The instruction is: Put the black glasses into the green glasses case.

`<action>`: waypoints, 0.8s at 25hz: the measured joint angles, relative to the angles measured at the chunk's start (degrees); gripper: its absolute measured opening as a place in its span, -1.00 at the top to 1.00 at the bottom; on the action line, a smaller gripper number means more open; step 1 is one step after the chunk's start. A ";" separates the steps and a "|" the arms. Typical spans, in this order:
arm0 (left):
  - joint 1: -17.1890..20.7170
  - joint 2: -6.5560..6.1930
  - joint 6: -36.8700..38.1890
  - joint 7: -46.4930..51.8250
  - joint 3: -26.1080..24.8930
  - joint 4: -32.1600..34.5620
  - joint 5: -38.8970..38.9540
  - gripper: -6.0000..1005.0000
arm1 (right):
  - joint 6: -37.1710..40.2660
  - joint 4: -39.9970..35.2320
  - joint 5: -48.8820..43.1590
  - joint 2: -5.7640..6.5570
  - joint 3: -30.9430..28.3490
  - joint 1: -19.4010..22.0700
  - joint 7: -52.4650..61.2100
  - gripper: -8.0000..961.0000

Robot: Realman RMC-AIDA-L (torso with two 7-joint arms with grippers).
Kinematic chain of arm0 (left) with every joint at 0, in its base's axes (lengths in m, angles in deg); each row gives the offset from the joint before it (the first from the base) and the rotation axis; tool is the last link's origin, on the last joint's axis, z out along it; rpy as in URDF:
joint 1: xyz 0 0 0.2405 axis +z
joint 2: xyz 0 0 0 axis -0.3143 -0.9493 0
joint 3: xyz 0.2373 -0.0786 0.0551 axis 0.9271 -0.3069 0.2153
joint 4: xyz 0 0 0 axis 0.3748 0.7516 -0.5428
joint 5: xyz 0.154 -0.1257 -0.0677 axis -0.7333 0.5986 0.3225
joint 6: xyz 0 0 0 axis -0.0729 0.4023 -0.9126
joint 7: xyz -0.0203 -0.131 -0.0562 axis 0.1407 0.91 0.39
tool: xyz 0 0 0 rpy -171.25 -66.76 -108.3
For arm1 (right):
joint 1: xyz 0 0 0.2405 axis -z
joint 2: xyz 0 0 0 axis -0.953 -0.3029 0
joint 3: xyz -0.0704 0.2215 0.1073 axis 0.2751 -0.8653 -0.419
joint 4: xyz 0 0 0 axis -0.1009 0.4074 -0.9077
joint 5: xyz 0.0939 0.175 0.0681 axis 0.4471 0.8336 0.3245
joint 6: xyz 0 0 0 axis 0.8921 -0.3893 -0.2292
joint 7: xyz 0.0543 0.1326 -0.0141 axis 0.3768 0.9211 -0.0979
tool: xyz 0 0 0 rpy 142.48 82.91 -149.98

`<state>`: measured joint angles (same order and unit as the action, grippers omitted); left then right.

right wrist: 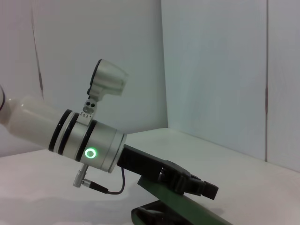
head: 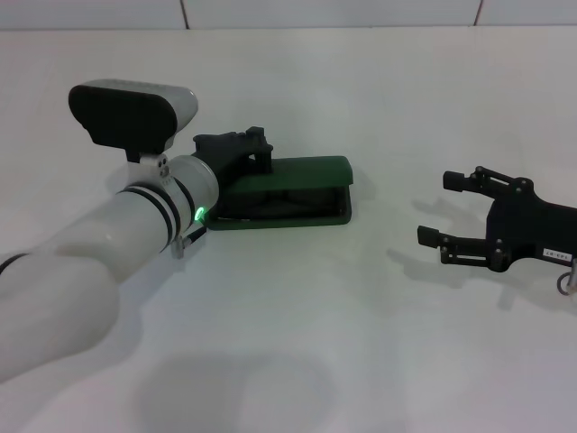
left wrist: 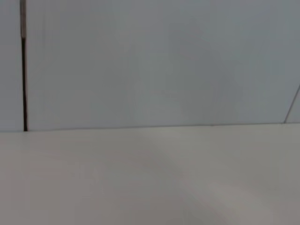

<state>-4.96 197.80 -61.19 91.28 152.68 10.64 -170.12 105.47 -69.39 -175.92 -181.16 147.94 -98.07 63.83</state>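
while the left gripper (grip unclear) meets the half-open green glasses case, right gripper rests open.

A plain white table filled the near ground and ran to the far edge of the scene. Beyond it stood a pale wall of panels, split by thin dark vertical seams.

A big smooth white table top fills most of the head view. Behind it stands a pale grey-white wall of flat panels. Thin dark lines run up and down between the panels. The light is soft and even.
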 joint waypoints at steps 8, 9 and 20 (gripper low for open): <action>0.35 0.08 -3.94 0.24 2.27 -1.28 0.00 0.95 | -0.42 0.00 0.00 0.00 0.00 -0.21 0.09 -0.82; 0.41 0.10 -4.34 0.24 2.69 -1.55 0.00 0.95 | -0.49 0.00 0.00 0.00 0.00 -0.24 0.09 -0.82; 0.75 0.09 -8.21 0.34 5.48 -3.17 0.00 0.93 | -0.81 0.00 0.07 0.00 0.00 -0.87 0.18 -0.82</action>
<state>-4.20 197.89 -69.40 91.62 158.16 7.48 -170.12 104.67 -69.39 -175.86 -181.16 147.93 -98.93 64.01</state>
